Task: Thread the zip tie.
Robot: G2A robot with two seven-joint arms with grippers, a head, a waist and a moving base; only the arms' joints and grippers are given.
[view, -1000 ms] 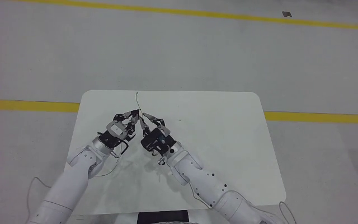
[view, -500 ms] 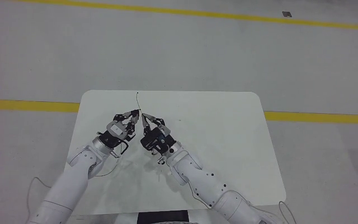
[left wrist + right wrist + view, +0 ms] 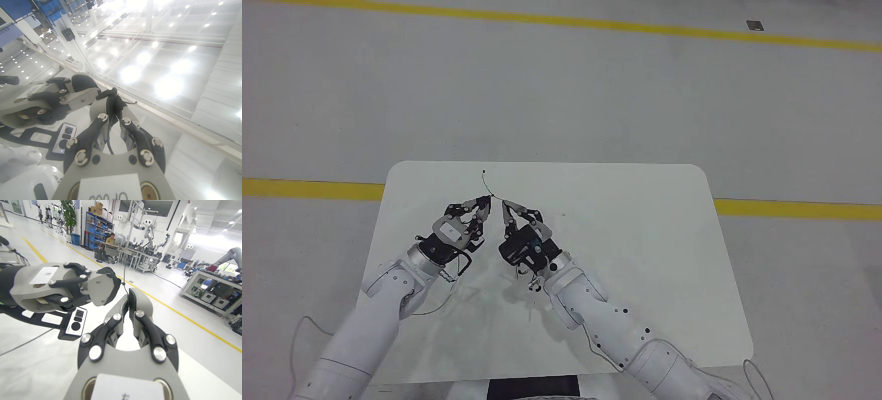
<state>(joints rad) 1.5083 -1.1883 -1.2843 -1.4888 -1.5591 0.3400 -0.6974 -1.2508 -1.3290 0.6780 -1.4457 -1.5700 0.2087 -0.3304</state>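
Well, from above, the left gripper (image 3: 482, 207) and right gripper (image 3: 509, 208) sit nearly tip to tip over the white counter (image 3: 642, 200), with the thin zip tie (image 3: 490, 184) running out beyond them. At the left wrist, its fingers are clamped on the dark zip tie (image 3: 108, 132). At the right wrist, that gripper (image 3: 129, 298) is pinched together on the strand's (image 3: 124, 275) end, just beside the left.

Our two arms (image 3: 592, 315) have white, rounded shells. The left claw (image 3: 113, 106) and the right claw (image 3: 128, 295) are grey metal with black link bars (image 3: 149, 325), shiny round screws (image 3: 159, 351) and black ribbed pads (image 3: 132, 300). Each base wears a white label (image 3: 44, 274). A black bracket under the left claw carries a small white camera box (image 3: 76, 321).
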